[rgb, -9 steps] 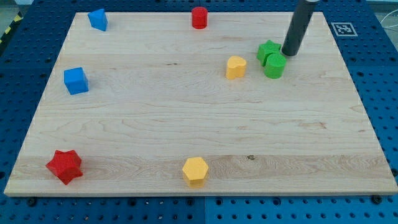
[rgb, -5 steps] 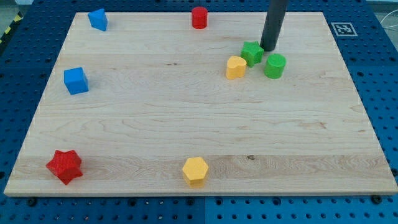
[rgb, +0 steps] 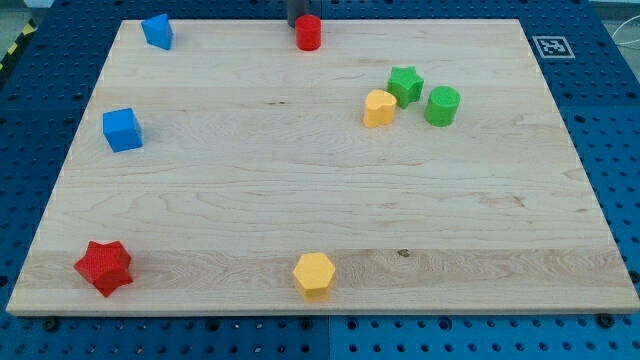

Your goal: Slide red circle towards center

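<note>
Red circle: short upright cylinder, near top edge of wooden worktop, slightly left of middle. My tip just behind, touching its upper-left side. No claw fitted.

No readable text; black-white fiducial marker on board's top-right corner.

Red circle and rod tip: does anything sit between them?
Nothing. In the camera view my tip sits right behind the red circle, at the view's top, apparently touching.
</note>
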Tool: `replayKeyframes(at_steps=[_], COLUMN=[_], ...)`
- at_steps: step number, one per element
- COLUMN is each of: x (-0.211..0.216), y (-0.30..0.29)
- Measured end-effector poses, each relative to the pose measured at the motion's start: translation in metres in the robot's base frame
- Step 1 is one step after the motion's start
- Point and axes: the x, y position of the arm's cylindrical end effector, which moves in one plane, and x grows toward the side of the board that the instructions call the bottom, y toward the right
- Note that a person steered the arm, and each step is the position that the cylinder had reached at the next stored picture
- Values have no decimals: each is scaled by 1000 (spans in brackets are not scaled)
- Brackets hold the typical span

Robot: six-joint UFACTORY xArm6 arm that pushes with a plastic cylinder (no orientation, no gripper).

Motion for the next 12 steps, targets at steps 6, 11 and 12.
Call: replayKeyframes(at_steps=[6, 11, 12], x=[43, 68, 75], y=[23, -10, -6])
